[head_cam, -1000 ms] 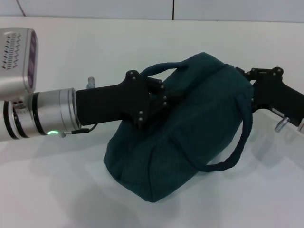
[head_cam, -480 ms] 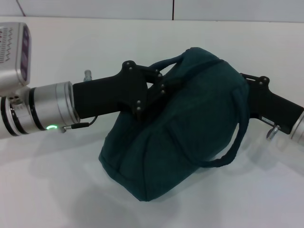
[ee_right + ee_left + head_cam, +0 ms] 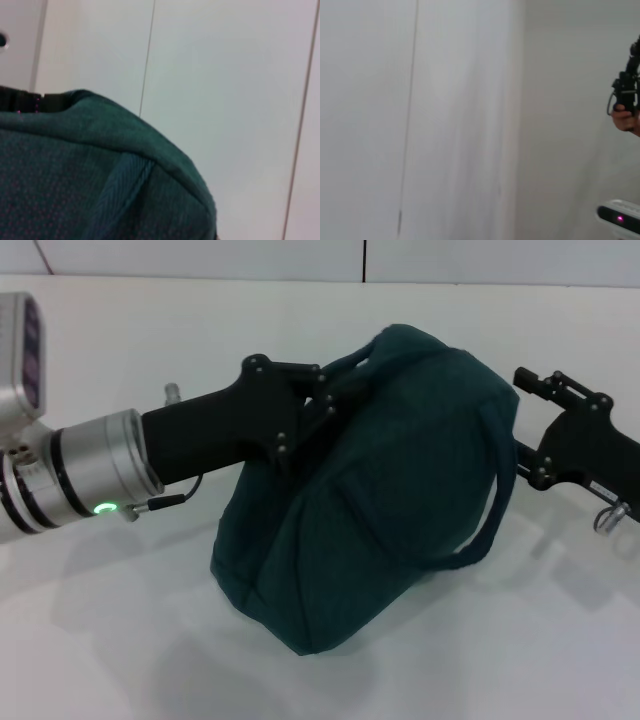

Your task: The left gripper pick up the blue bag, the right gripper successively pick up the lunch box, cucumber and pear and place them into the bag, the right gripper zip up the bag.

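The blue bag (image 3: pixel 400 490) stands bulging on the white table, its top closed and one end tipped up. My left gripper (image 3: pixel 322 408) reaches in from the left and is shut on the bag's far rolled handle (image 3: pixel 352 362) near the top. The near handle (image 3: pixel 495 525) hangs loose down the right side. My right gripper (image 3: pixel 525 425) is at the bag's right end, fingers spread and empty, just clear of the fabric. The bag's teal fabric (image 3: pixel 100 175) fills the lower left of the right wrist view. The lunch box, cucumber and pear are out of view.
The white table (image 3: pixel 120 640) runs around the bag to a white wall (image 3: pixel 200 258) behind. The left wrist view shows only white wall panels (image 3: pixel 420 120), a small black device (image 3: pixel 626 92) far off and a white unit with a pink light (image 3: pixel 620 218).
The right gripper has drawn back from the bag's end to the right and its fingers have spread. The left gripper has shifted slightly left and up, tilting the bag with it.
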`<state>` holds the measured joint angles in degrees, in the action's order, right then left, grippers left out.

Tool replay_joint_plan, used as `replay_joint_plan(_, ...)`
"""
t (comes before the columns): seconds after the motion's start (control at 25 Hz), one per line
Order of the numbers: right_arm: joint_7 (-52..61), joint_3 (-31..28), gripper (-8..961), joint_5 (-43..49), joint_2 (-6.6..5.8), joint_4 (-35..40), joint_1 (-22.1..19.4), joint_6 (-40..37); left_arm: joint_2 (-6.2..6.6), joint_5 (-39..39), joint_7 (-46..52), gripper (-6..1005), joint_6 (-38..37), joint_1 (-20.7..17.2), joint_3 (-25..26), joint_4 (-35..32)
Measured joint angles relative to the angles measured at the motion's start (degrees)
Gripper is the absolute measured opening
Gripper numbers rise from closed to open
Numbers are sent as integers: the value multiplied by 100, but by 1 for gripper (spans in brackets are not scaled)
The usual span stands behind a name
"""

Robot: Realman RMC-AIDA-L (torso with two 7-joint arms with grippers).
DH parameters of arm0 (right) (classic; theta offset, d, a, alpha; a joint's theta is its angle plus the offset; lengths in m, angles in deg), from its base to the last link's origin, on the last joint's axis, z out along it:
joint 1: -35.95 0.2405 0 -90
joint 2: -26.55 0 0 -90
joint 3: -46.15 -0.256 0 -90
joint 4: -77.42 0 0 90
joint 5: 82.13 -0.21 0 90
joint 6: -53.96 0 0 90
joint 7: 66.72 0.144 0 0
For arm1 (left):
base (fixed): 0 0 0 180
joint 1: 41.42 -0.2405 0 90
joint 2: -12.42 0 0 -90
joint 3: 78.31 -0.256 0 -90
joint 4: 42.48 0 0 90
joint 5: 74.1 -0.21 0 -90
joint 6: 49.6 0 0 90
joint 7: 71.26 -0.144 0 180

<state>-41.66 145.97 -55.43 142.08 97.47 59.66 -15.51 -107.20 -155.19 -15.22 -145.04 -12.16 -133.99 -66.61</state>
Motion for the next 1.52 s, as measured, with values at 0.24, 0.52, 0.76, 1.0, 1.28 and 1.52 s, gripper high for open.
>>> replay_joint_plan(0.24,-44,-230,645,1,-11,-5,-66,-142,-9,855,-838,105,-131,-233,-6,462)
replay_joint_plan(0.52,3,-685,654,1,-16,-50,-176,-964,-9,1375,-1053,248,-229,-479,-22,654)
replay_joint_plan(0.76,703,-688,648,287,-110,51,-84,-1969,-11,1779,-1116,365,-547,-713,-26,678)
replay_joint_plan(1.0,1775,-707,648,1566,-471,266,376,-2685,18,1506,-1359,628,-861,-875,-58,722)
replay_joint_plan(1.28,1911,-724,648,1804,-479,284,639,-2803,23,1381,-1461,858,-932,-1109,-64,673)
replay_joint_plan(1.52,1913,-727,648,1826,-497,281,612,-2750,94,1035,-1481,849,-1023,-1129,-67,551)
